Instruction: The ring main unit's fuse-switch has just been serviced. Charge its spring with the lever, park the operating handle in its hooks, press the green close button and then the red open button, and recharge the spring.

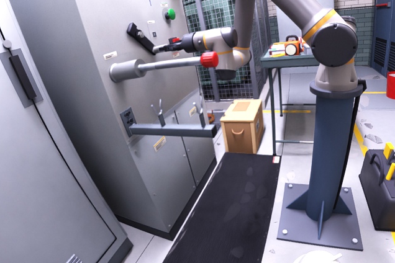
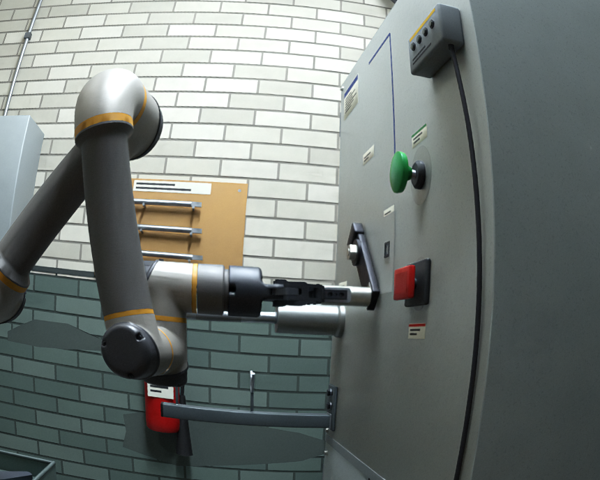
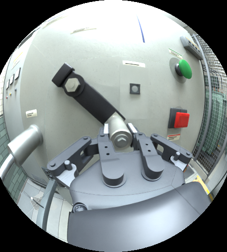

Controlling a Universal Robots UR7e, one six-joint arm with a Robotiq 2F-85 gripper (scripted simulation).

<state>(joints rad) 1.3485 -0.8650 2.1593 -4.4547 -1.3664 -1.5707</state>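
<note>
The black charging lever (image 1: pixel 140 38) (image 2: pixel 363 264) (image 3: pixel 87 95) is pivoted on the grey panel and slants down toward the red button. A silver grip (image 3: pixel 120 135) (image 2: pixel 349 296) sticks out from its lower end, and my gripper (image 1: pixel 164 47) (image 2: pixel 327 295) (image 3: pixel 120 131) is closed around that grip. The operating handle (image 1: pixel 161 65) (image 2: pixel 310 319) with a red end cap (image 1: pixel 209 59) sits in its socket just below. The green button (image 1: pixel 171 13) (image 2: pixel 401 171) (image 3: pixel 185 68) is above the lever. The red button (image 2: pixel 405 282) (image 3: pixel 181 119) is beside its lower end. The two hooks (image 1: pixel 179 116) stand on a bracket lower down.
The robot's blue pedestal (image 1: pixel 330 155) stands on the floor opposite the panel. A black mat (image 1: pixel 232 204) lies between them. A cardboard box (image 1: pixel 243 125) and a table (image 1: pixel 289 60) stand behind, and a toolbox (image 1: pixel 387 189) lies at the right.
</note>
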